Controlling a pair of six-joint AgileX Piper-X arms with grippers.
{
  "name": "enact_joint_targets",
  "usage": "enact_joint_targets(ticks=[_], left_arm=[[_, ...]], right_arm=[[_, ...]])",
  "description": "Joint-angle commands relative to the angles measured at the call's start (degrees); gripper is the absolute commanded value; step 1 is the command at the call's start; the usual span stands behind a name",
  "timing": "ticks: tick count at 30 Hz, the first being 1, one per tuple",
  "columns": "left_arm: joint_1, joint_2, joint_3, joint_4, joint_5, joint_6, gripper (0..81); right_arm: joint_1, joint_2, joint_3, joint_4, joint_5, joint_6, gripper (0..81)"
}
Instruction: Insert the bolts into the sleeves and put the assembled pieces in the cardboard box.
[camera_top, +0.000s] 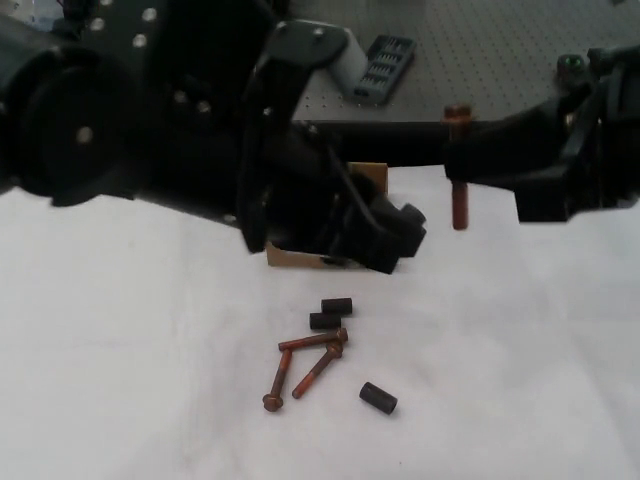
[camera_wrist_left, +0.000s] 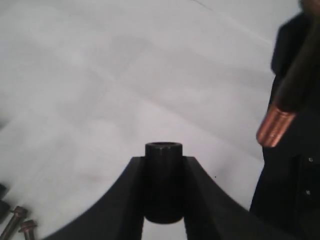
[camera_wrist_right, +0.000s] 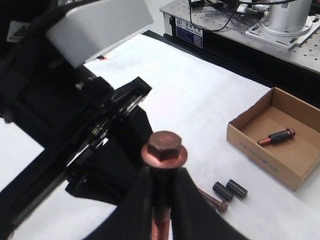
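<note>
My left gripper (camera_wrist_left: 163, 167) is shut on a black sleeve (camera_wrist_left: 163, 200), held upright with its open bore facing up. The same gripper (camera_top: 402, 236) hangs in front of the cardboard box (camera_top: 368, 176). My right gripper (camera_wrist_right: 162, 182) is shut on a copper bolt (camera_wrist_right: 164, 149), hex head up. In the high view this bolt (camera_top: 459, 200) hangs upright to the right of the left gripper, a little apart from it. Its threaded tip (camera_wrist_left: 274, 129) shows beside the sleeve, off to one side of the bore. One assembled piece (camera_wrist_right: 276, 136) lies in the box (camera_wrist_right: 250, 142).
On the white cloth lie three loose bolts (camera_top: 312, 342) (camera_top: 318, 370) (camera_top: 277, 380) and three loose sleeves (camera_top: 337, 306) (camera_top: 325, 321) (camera_top: 378, 398). The left arm (camera_top: 150, 110) covers much of the box. A dark perforated bench (camera_top: 500, 60) lies behind.
</note>
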Motion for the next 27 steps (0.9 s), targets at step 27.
enact_joint_targets(ticks=[27], left_arm=[[0.9,-9.4,20.4,-42.1,6.3,-20.3,0.6]], right_arm=[[-1.9,3.3,-0.2,-10.3,-9.7,12.8,2.0]])
